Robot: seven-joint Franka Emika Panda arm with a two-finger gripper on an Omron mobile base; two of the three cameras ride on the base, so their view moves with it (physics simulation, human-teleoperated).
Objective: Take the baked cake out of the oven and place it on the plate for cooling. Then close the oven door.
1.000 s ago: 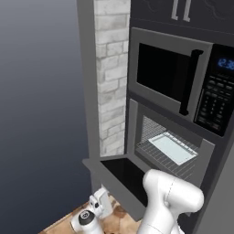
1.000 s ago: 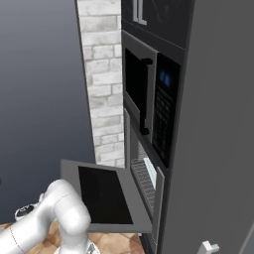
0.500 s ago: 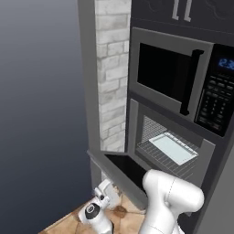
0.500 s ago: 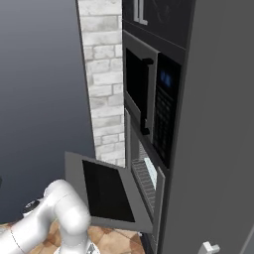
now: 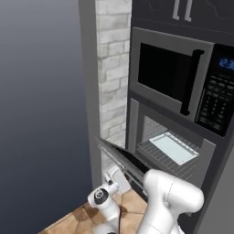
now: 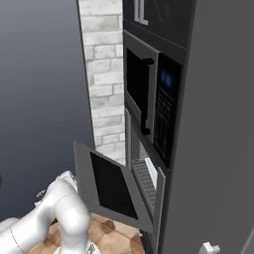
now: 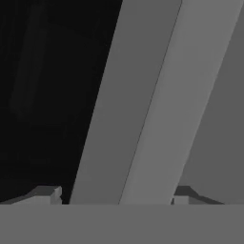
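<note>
Hand view puts the grey horizontal bar handle [image 7: 143, 105] of the oven door running as a pale diagonal band from the top right down to the bottom centre, passing between the two small dark fingertips [image 7: 45, 194] of the hand [image 7: 114, 198]; the dark glass window of the door fills the upper left. The fingers stand spread on either side of the bar, and whether they touch it cannot be told.

In the left base view the wide grey drop-down oven door [image 5: 125, 162] slants half-raised at lower centre, its free edge just above the white wrist and hand [image 5: 113, 179]. Left of it lies open dark space; below, brown tiled floor [image 5: 82, 217].

The right base view shows the door's inner face [image 6: 111, 186] with its dark rectangular pane tilted upward toward the grey built-in wall oven [image 6: 146, 181], a wedge-shaped gap remaining between them. Inside the oven, a wire rack [image 5: 157, 153] carries a pale rectangular tray [image 5: 174, 147]. Above sits the black microwave with keypad [image 5: 183, 82], beside a white brick column [image 5: 112, 68].
</note>
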